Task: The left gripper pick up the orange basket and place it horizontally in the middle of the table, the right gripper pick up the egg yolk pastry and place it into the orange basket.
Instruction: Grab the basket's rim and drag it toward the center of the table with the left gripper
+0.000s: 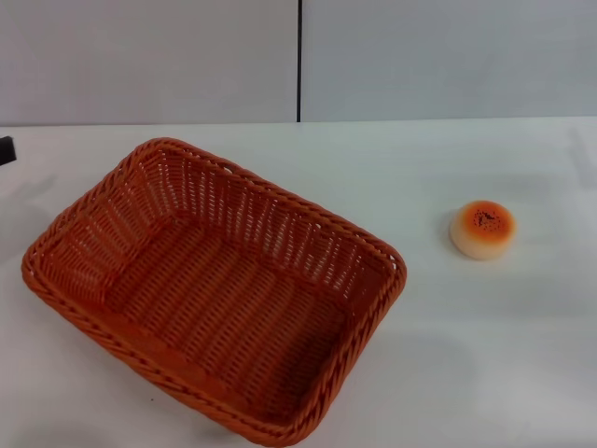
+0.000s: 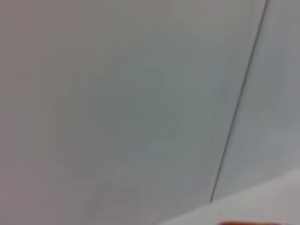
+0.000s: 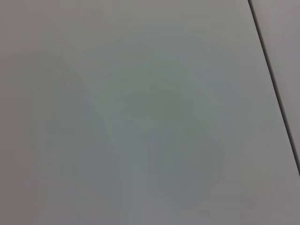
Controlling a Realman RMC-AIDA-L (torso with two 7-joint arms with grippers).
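The orange basket sits empty on the white table, left of centre, with its long side turned at a slant. The egg yolk pastry rests on the table to the right of it, a good gap away. A small black piece of the left gripper shows at the far left edge of the head view, beyond the basket's far left corner and apart from it. In the left wrist view, a thin sliver of the orange basket peeks in. The right gripper is out of view.
A grey wall with a dark vertical seam stands behind the table's far edge. The same wall seam appears in the left wrist view, and the wall seam in the right wrist view too.
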